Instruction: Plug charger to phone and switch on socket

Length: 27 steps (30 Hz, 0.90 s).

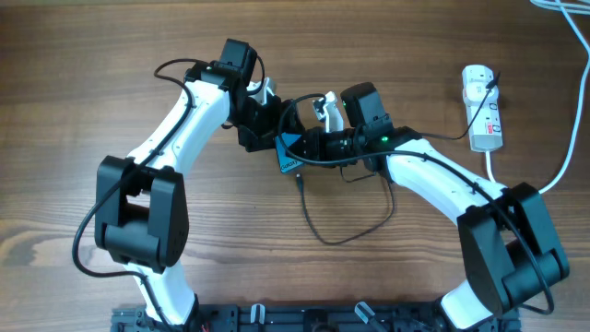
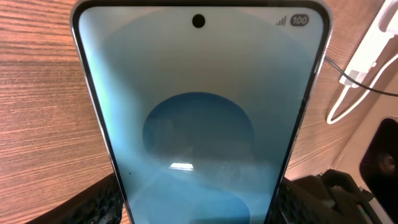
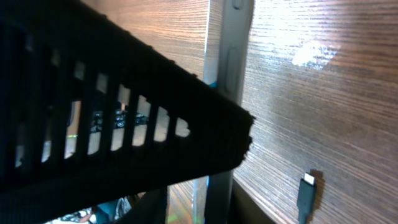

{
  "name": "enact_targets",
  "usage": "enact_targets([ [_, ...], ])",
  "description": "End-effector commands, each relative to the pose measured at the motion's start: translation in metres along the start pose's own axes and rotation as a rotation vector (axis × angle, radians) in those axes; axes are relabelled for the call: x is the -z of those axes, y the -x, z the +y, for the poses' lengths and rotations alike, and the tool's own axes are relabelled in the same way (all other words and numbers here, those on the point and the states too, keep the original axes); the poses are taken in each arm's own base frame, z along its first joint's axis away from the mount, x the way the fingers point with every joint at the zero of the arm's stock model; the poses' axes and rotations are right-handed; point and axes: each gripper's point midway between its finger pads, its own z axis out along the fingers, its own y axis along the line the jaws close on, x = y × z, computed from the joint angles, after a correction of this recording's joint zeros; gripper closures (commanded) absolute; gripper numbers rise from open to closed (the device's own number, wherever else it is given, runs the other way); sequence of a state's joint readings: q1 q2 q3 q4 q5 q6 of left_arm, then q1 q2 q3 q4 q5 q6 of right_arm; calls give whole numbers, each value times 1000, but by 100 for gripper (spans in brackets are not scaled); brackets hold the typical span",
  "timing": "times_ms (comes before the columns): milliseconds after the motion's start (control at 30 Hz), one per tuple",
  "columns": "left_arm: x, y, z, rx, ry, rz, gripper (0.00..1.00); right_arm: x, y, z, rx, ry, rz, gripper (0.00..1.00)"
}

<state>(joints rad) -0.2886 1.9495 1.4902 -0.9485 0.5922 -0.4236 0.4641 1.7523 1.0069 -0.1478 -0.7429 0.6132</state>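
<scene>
The left jaws hold the phone (image 2: 199,124) by its sides, in the middle of the desk (image 1: 92,74). The right jaws are narrow. The charger (image 3: 306,190) tip lies loose nearby. A bump from the right arm (image 1: 433,180) could tilt the phone.

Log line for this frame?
left gripper: grips phone | right gripper: at phone, grip unclear | charger connector: on table, unplugged | socket: untouched

We take this for a robotics lab bench, two white-and-black jointed robot arms (image 1: 184,120) standing on a black metal rail (image 1: 277,318), plain brown wood-grain desk (image 1: 74,55) under them.
</scene>
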Motion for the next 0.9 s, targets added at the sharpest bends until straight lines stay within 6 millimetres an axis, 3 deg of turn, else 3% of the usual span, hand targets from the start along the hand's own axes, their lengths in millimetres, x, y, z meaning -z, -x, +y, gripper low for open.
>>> enact_targets([
  [0, 13, -2, -16, -51, -54, -25, 22, -3, 0, 5, -10, 23, 15, 80],
  [100, 13, -1, -17, -54, -55, -29, 18, -3, 0, 5, -10, 23, 15, 95],
  [267, 13, 0, -16, -64, -51, -32, 8, -2, 0, 6, -9, 32, 16, 96],
  [433, 31, 12, -13, -48, -92, -71, 12, 10, 6, 34, 50, 182, 27, 96],
  [533, 56, 16, -33, -155, -256, -93, 14, 20, 7, 56, 51, 312, 58, 96],
  [600, 89, 16, -59, -261, -447, -122, 15, 31, 13, 78, 74, 420, 68, 96],
  [633, 115, 16, -74, -329, -570, -151, 17, 36, 19, 87, 80, 453, 53, 96],
  [700, 143, 12, -89, -409, -688, -178, 18, 41, 27, 98, 103, 488, 23, 96],
  [867, 183, -3, -112, -593, -859, -200, 19, 54, 41, 121, 148, 560, -33, 96],
])
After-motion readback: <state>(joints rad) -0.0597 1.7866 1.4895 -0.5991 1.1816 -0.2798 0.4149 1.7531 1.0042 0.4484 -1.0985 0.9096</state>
